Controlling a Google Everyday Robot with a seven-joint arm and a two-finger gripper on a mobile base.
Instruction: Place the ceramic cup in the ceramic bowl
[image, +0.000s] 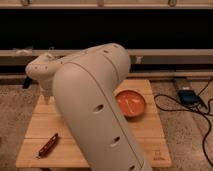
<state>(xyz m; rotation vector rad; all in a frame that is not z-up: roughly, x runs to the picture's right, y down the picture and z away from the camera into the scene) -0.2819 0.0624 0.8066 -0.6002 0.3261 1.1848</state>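
**Cup Hidden, Bowl Well Apart**

The pincer (47, 96) is seen at the back left corner of the desk (145, 135). Whether it is apart or clamped cannot be told. The ceramic cup is not seen and is presumably hidden there. The ceramic bowl (131, 103), orange-red and shallow, lies well apart to the right. If the cup were weakly grasped, it could be dropped short of the bowl.

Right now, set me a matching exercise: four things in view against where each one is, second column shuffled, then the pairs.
1. ceramic bowl
2. dark red wrapped bar
3. gripper
4. dark box with cables

A. near-left part of the table
B. on the floor, right of the table
C. right half of the table
D. at the table's far-left corner

Pairs: 1-C, 2-A, 3-D, 4-B.
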